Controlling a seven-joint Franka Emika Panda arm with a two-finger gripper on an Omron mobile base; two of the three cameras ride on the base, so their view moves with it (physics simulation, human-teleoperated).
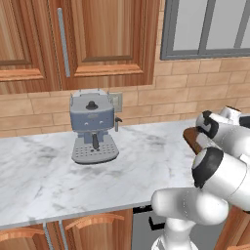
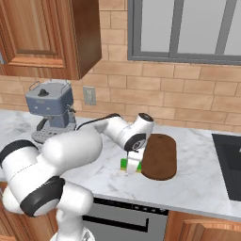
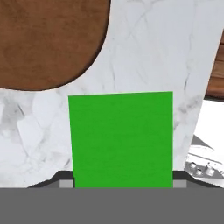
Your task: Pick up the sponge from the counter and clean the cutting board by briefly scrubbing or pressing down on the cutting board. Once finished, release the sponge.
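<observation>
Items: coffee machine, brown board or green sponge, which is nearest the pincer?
The flat green sponge, directly at the pincer; brown oval board lies beside.

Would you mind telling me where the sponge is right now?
The sponge is held above the counter just left of the cutting board in the right base view, between the fingers.

Tan brick wall [image 2: 188, 94], grey-framed window [image 2: 188, 33] — wood upper cabs [image 1: 97, 39].

Arm [image 2: 70, 150]: glossy white rounded shells, thick tubular links. Joints marked by dark, near-black rings and end caps. A thin dark cable runs along the forearm in the right base view. End effector [image 2: 133, 164]: white body, lower part pale. No markings or screws discernible.
</observation>
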